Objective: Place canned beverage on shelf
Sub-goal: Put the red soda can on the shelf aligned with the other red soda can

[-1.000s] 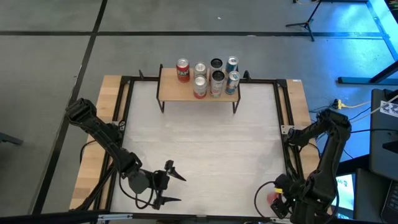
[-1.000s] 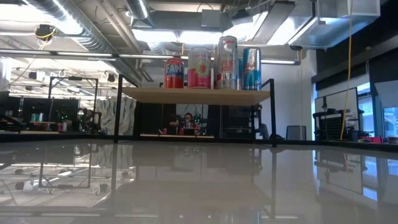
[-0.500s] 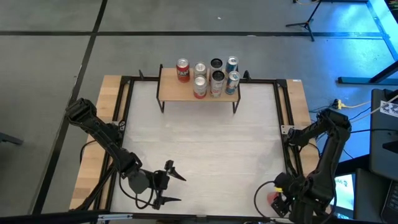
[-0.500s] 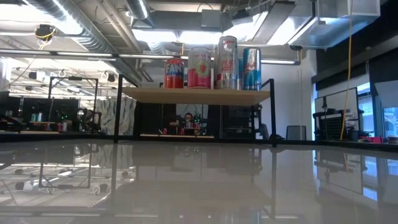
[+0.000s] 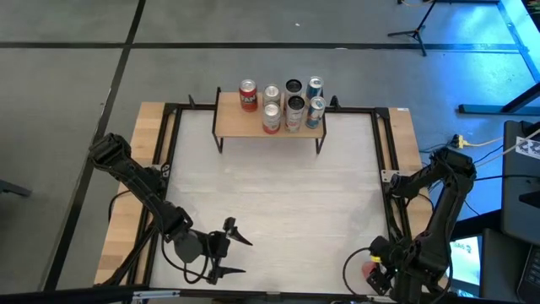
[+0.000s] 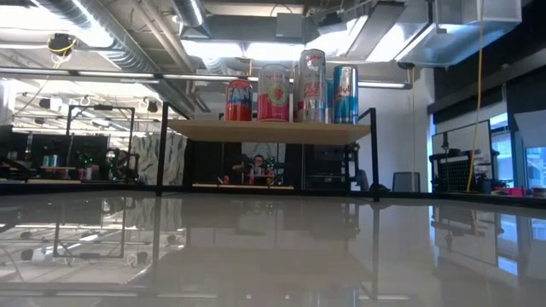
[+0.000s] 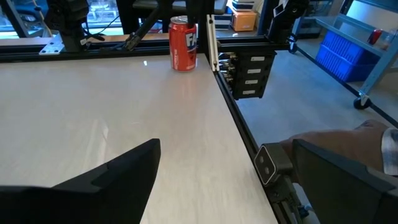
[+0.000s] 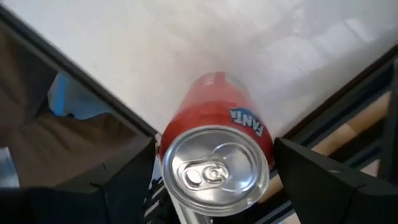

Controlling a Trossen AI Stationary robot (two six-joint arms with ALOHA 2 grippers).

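Note:
A red canned beverage (image 7: 183, 43) stands upright on the white table at its near right corner; in the right wrist view its silver top (image 8: 214, 171) faces the camera. My right gripper (image 8: 214, 149) hangs open above the can, pointing down, one finger on either side of the top and apart from it. My left gripper (image 5: 236, 253) waits open near the table's near edge, left of centre, with nothing between its fingers. The shelf (image 5: 270, 122) stands at the table's far edge on its black legs, with several cans on its board (image 6: 269, 130).
A black frame rail (image 7: 239, 124) runs along the table's edge close by the red can. The cans on the shelf crowd its middle and right part; its left end (image 5: 226, 118) is bare wood. What looks like a person's hand (image 7: 348, 140) shows beyond the table's edge.
My right gripper has sunk a little toward the red can's top, still open. The can and my left gripper have kept still.

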